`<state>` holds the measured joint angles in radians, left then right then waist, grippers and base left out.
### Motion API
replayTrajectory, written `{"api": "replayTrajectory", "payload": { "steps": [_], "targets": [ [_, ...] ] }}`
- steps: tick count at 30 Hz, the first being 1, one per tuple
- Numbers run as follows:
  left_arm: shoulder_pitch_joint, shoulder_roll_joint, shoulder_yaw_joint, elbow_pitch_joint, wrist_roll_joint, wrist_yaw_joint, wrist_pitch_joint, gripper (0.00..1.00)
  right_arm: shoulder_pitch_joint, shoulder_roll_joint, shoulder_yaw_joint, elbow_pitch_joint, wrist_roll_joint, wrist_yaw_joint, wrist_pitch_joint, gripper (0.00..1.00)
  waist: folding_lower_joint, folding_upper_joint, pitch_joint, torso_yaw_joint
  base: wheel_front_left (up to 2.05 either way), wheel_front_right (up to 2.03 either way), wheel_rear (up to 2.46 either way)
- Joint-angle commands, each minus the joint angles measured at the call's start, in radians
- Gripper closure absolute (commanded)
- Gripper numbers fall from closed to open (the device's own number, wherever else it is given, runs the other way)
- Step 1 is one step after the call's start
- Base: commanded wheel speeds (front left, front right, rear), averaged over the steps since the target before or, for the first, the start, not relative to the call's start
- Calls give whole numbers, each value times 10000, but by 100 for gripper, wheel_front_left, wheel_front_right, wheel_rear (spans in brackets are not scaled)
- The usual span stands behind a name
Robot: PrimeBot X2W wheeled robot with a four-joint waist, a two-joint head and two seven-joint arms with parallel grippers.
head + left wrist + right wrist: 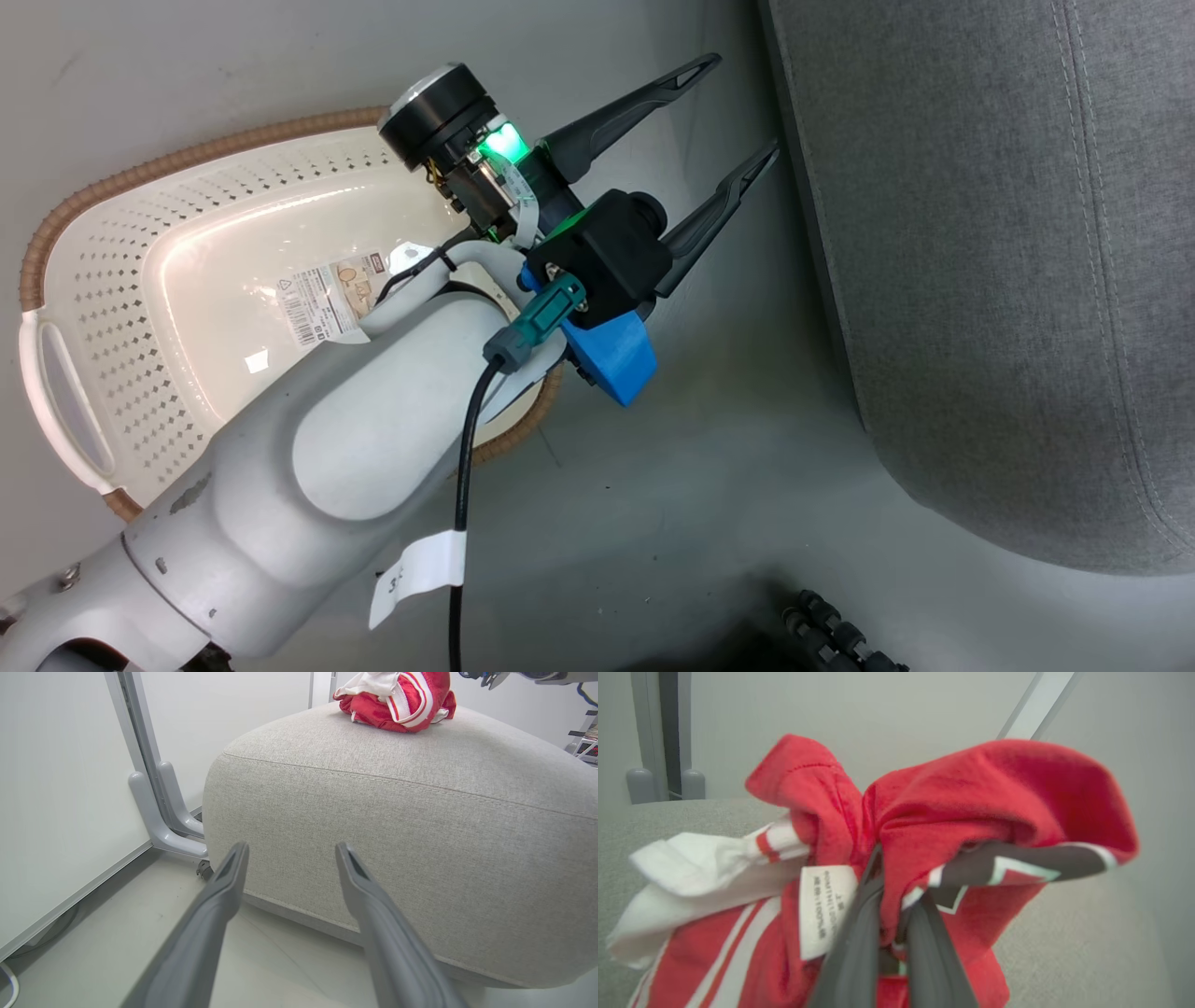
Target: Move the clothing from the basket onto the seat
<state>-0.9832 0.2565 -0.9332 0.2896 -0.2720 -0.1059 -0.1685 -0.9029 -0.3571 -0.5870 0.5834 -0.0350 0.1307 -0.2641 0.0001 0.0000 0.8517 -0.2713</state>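
Dark fingers of the right tool [889, 905] fill the foreground of the right wrist view, drawn nearly together and pinching a bunch of the clothing [924, 812]. Their tips are buried in the folds, so the exact grip point is hidden. The fabric is bright red. On one side, broad white trim and white stripes run through it, and a white care tag [826, 910] with small print hangs beside the fingers. On the other side sits a black shape edged in white, part of a printed number that is too crumpled to read. Where one garment ends and the other begins cannot be made out. Under the bunch lies the grey woven top of the seat [1087, 933].

The left tool [744, 105] is spread wide and holds nothing. It hangs over the pale floor [700, 448] between the basket [112, 271] and the seat, its fingers aimed at the seat's side. In the left wrist view the red and white heap rests on the far part of the seat's top, above the stitched seam, with its upper part cut off by the frame edge.

In the head view the cream perforated basket with its brown rim lies on the floor, with no clothing in the part that shows. A paper sticker [331, 294] marks its bottom. The pale left forearm covers the basket's near side, and the seat runs out of the picture at the right.
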Motion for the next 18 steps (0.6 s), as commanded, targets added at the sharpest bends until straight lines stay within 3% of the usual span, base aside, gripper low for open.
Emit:
{"api": "replayTrajectory", "payload": {
  "steps": [1, 3, 4, 5, 6, 18],
  "targets": [
    [-112, 100, 7, -47, -12, 46, 34, 0, 34, 71, -49, 228, -43, 1, -7, 100, -1, 0, 4, -21, 0, 0, 0],
    [-119, 121, -2, -61, -26, 62, 56, 0, -119, 37, -89, 367, 53, 1, -6, 100, -1, 0, -11, -37, 0, 0, 0],
    [-116, 125, -3, -65, -35, 86, 46, 0, -142, 12, -84, 291, 73, 1, -7, 91, -1, 0, -36, -51, 0, 0, 0],
    [-108, 125, -1, -65, -47, 105, 13, 0, -77, 22, -81, 212, 75, 1, -7, 42, -1, 0, -77, -63, 0, 0, 0],
    [-87, 115, -1, -53, -60, 118, -31, 0, 43, 42, -69, 175, 78, 1, -7, 0, -1, 0, -134, -73, 0, 0, 0],
    [472, -350, 77, 498, -440, 347, -711, 0, 2600, 703, -70, -1028, 457, 1, -7, 0, -1, 0, -1540, 6, 0, 0, 0]
  ]
}}
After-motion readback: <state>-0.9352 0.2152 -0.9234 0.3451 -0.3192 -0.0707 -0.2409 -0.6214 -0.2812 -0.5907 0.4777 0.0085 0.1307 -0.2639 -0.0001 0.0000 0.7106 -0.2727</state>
